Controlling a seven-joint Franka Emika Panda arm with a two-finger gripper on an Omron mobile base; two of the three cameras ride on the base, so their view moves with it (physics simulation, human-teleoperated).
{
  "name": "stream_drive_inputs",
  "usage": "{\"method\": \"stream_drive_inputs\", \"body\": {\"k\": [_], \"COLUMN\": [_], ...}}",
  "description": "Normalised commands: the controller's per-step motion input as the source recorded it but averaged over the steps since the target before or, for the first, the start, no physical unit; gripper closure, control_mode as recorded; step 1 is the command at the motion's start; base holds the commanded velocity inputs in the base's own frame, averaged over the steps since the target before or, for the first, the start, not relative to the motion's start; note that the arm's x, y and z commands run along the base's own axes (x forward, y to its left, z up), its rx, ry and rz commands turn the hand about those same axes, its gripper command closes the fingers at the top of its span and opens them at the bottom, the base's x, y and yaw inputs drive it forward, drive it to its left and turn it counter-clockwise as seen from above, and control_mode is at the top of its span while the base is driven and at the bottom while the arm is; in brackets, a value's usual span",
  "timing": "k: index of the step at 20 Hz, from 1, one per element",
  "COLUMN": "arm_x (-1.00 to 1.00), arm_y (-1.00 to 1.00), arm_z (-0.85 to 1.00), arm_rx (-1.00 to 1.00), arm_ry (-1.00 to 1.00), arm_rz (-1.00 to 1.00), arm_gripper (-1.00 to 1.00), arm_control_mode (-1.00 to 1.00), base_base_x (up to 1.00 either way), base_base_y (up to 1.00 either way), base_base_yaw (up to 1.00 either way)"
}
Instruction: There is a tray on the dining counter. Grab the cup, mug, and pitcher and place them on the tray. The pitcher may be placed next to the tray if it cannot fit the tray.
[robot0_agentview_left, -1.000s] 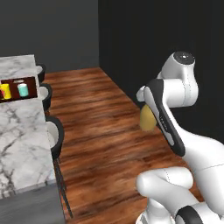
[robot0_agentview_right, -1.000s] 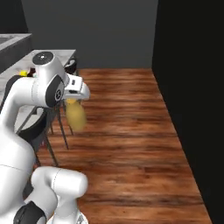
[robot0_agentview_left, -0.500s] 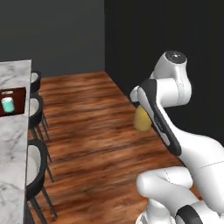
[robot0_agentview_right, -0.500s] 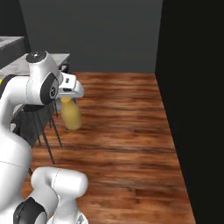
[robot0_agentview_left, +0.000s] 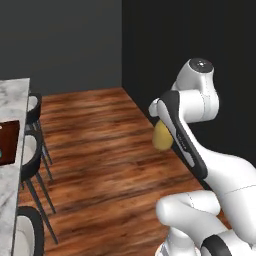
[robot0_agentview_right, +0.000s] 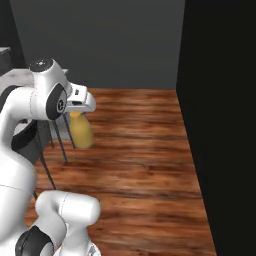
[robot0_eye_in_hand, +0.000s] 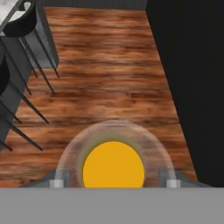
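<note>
The mustard-yellow pitcher (robot0_agentview_right: 81, 132) hangs under the hand, above the wooden floor, and my gripper (robot0_agentview_right: 77, 116) is shut on its neck. From above, its round yellow mouth (robot0_eye_in_hand: 113, 170) sits between the two finger tips (robot0_eye_in_hand: 57, 182). In the left base view the pitcher (robot0_agentview_left: 161, 136) peeks out beside the forearm. The dining counter (robot0_agentview_left: 14, 102) lies at the far left, well away from the hand. On it rests the reddish-brown tray (robot0_agentview_left: 9, 140), cut by the frame edge. A teal sliver of the mug (robot0_agentview_left: 1, 155) shows on it. The cup is out of view.
Dark round stools (robot0_agentview_left: 32, 107) on thin legs stand along the counter's side, also seen in the hand view (robot0_eye_in_hand: 21, 22). A dark wall (robot0_agentview_right: 220, 125) closes the right side. Open wooden floor (robot0_agentview_left: 95, 150) lies between counter and wall.
The whole picture has shifted, so the base has moved: the counter has slid to the left edge of the left base view. The pitcher stays gripped under the hand.
</note>
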Motion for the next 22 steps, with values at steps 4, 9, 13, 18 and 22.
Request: {"method": "stream_drive_inputs", "body": {"k": [4, 9, 13, 18, 22], "arm_x": [0.0, 0.0, 0.0, 0.0, 0.0], "arm_y": [0.0, 0.0, 0.0, 0.0, 0.0], "arm_z": [0.0, 0.0, 0.0, 0.0, 0.0], "arm_rx": [0.0, 0.0, 0.0, 0.0, 0.0], "arm_ry": [0.0, 0.0, 0.0, 0.0, 0.0], "arm_rz": [0.0, 0.0, 0.0, 0.0, 0.0], "arm_gripper": [1.0, 1.0, 1.0, 1.0, 1.0], "arm_control_mode": [1.0, 1.0, 1.0, 1.0, 1.0], "base_base_x": [0.99, 0.95, 0.88, 0.8, 0.91], "base_base_y": [-0.16, -0.13, -0.06, 0.0, 0.0], "base_base_yaw": [0.0, 0.0, 0.0, 0.0, 0.1]}}
